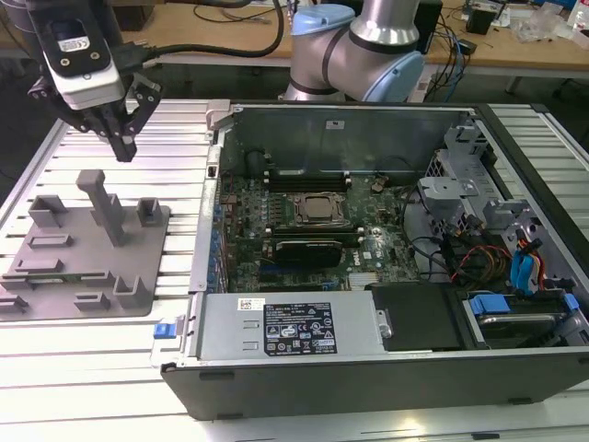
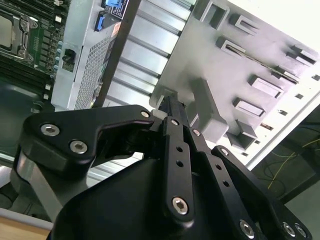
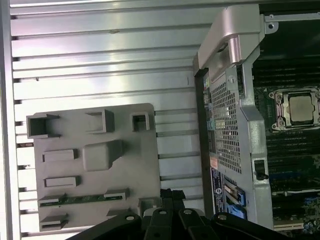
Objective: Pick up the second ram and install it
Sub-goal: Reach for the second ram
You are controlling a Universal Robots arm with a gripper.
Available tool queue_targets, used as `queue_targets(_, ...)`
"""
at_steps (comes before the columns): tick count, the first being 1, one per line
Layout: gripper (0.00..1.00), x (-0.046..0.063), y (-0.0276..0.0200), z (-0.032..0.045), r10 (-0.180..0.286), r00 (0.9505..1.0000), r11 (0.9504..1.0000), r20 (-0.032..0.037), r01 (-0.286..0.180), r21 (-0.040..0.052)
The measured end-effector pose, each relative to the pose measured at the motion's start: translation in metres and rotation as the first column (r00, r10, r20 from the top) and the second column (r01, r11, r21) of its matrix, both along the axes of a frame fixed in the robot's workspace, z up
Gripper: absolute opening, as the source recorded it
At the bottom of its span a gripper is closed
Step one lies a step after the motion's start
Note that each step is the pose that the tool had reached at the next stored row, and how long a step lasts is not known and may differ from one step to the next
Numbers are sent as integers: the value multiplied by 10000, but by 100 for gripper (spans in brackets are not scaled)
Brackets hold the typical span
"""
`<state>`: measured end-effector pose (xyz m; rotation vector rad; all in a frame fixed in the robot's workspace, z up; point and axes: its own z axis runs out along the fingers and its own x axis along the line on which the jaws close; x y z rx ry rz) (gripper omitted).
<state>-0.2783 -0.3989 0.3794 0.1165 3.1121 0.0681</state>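
Note:
The second ram (image 3: 82, 199) is a slim green stick lying in a slot of the grey fixture plate (image 3: 135, 165), held between two small grey blocks. In the exterior view my gripper (image 1: 123, 147) hangs well above the table over the back of the fixture plate (image 1: 55, 299), on the exterior view's left. Its black fingers point down, shut with nothing between them. In both wrist views the gripper (image 3: 169, 194) (image 2: 168, 106) is apart from the ram, with the plate far below it. The motherboard's silver CPU socket (image 1: 317, 210) lies inside the open computer case (image 1: 276, 341).
A tall grey post (image 1: 106, 207) and several low blocks rise from the fixture plate. The case's raised metal wall (image 1: 210, 212) stands between the plate and the motherboard. A long black card (image 1: 308, 250) lies in front of the socket, with cables and drive bays (image 1: 515, 267) on the exterior view's right.

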Motion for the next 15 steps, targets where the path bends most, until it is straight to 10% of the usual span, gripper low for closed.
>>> queue_targets(7,8,-163,-12,-56,1,10000,10000,1,-1,1)
queue_targets(15,8,-609,-12,-119,0,10000,10000,1,0,1)
